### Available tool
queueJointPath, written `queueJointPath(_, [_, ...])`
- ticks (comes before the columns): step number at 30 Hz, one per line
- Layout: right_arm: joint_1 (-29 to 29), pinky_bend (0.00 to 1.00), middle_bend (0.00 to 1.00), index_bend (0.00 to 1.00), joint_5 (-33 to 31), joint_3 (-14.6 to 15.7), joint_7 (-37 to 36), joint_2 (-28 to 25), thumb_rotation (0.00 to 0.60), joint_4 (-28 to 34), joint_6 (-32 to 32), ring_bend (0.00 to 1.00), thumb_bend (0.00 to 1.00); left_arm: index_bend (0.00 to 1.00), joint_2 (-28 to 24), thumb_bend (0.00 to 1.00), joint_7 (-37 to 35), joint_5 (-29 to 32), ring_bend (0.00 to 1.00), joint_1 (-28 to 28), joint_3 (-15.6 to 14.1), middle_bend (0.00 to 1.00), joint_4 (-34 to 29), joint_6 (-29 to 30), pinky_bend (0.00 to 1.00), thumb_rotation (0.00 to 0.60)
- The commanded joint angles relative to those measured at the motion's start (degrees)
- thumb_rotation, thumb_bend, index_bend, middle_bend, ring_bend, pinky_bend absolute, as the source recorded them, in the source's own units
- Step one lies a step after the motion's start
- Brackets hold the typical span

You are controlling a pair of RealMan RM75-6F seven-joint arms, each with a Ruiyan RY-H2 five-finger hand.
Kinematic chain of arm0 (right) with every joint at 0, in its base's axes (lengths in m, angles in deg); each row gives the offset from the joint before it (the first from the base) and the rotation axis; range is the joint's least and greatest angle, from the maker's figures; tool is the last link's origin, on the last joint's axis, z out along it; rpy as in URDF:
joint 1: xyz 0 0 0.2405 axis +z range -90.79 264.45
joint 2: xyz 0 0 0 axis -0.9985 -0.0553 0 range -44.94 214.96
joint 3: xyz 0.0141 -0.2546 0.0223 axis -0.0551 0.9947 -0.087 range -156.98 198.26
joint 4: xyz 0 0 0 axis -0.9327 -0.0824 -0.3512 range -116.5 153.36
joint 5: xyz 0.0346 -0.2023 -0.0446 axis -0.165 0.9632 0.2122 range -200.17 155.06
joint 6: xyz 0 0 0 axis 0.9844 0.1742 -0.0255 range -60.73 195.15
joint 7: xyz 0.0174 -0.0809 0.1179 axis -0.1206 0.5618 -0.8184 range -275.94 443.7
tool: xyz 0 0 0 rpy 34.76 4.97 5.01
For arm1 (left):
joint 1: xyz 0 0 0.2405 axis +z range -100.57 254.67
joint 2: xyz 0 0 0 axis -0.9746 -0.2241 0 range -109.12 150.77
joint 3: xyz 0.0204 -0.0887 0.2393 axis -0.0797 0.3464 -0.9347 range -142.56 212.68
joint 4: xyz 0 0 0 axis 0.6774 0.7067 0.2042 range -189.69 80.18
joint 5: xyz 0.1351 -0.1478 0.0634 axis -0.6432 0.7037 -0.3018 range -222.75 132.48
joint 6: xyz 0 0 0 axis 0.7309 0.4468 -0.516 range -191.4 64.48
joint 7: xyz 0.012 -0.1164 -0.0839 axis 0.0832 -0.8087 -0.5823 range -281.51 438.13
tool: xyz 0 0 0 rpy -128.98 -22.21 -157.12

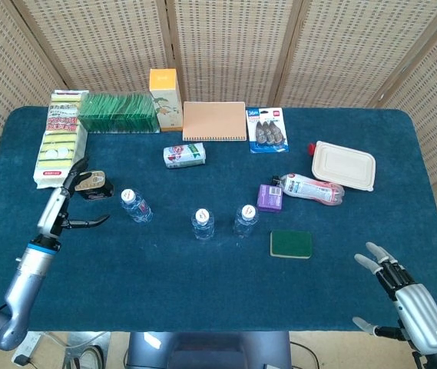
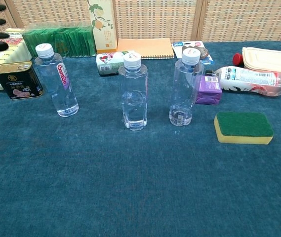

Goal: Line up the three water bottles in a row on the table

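Left hand [image 1: 64,201] empty, fingers spread, hovering at the surface's [image 1: 203,292] left side, apart from the labelled bottle [image 2: 58,81]. Right hand [image 1: 406,296] at the near right corner, fingers apart, apparently holding nothing. Three bottles upright: labelled one left, middle bottle [image 2: 133,92], right bottle [image 2: 184,88] beside a purple box [image 2: 208,89]. Green sponge [image 2: 243,127] nearby.

Layout relative to the middle bottle [image 1: 202,224], upright on the worktop [image 1: 203,292]. Left bottle [image 1: 135,205] stands to its left and slightly behind; right bottle [image 1: 245,219] just to its right. Tin can [image 1: 91,184] lies further left, beyond the left bottle. Sponge [image 1: 291,244] sits to its right and in front. Notebook [image 1: 214,121] lies well behind. Small box [image 1: 269,197] stands right and behind.
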Motion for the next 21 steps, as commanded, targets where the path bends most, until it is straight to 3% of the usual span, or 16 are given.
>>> queueJointPath(1, [0.1,0.15,0.0,0.12,0.2,0.1,0.1,0.0,0.6,0.0,-0.1,0.02,0.0,0.0,4.8,0.09,-3.4,0.1,0.0,-0.1,-0.8,0.0,5.6,-2.3,0.08,0.6])
queueJointPath(9, [0.4,0.15,0.0,0.12,-0.6,0.0,0.0,0.0,0.6,0.1,-0.7,0.02,0.0,0.0,12.1,0.09,-5.2,0.1,0.0,-2.8,0.1,0.0,13.4,-6.0,0.08,0.6])
queueJointPath(21, [0.3,0.15,0.0,0.12,-2.1,-0.4,-0.8,-0.1,0.6,-0.2,-0.3,0.02,0.0,0.0,18.5,0.17,-4.5,0.4,0.0,-6.6,0.1,0.0,21.0,-13.4,0.08,0.6])
